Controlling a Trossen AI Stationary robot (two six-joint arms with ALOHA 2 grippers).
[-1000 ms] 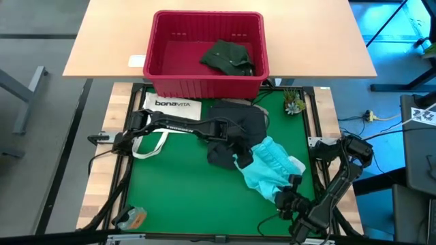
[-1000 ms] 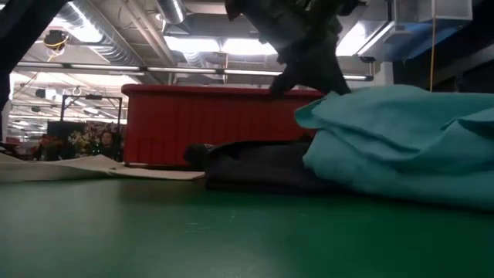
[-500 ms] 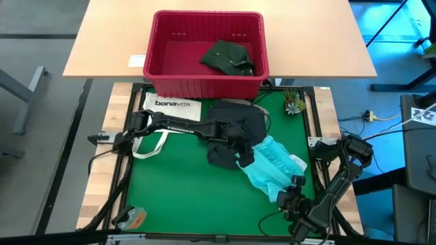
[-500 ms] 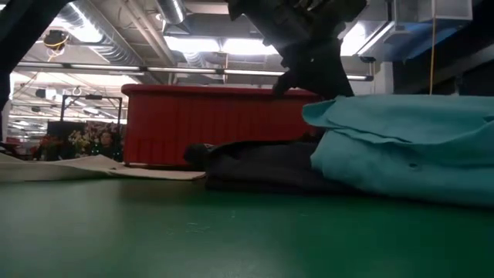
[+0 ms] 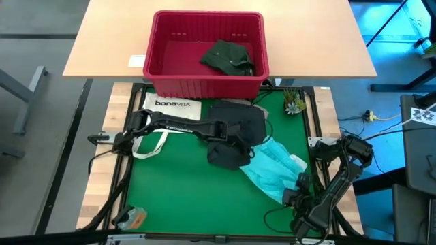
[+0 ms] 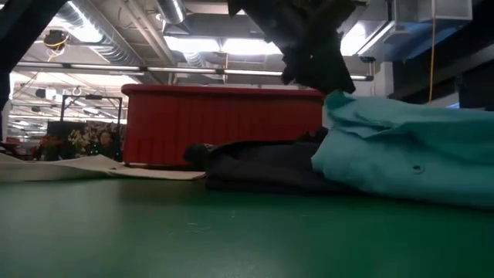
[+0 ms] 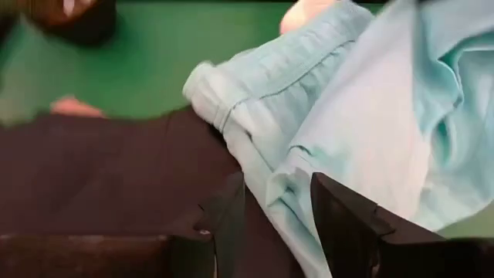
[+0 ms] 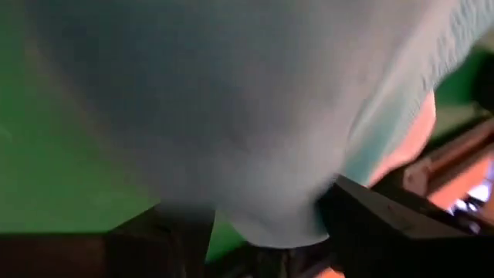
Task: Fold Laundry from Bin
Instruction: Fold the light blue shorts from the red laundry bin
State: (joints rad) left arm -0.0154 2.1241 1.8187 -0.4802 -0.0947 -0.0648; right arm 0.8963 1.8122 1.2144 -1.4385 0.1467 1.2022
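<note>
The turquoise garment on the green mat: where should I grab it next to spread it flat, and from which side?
Probably the banded hem edge of the turquoise garment, where it overlaps the dark grey garment. It is a thick folded rim that stands proud, so the left gripper, fingers apart right at it, can pinch it coming from the dark garment's side. The right gripper sits at the opposite edge.

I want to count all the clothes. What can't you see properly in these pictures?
- High view: dark grey garment, partly under the left arm and the turquoise garment.
- Low view: inside of the red bin, hidden by its wall.
- Right wrist view: turquoise cloth, blurred, fills the picture.
- Khaki garment: only a sliver shows.
</note>
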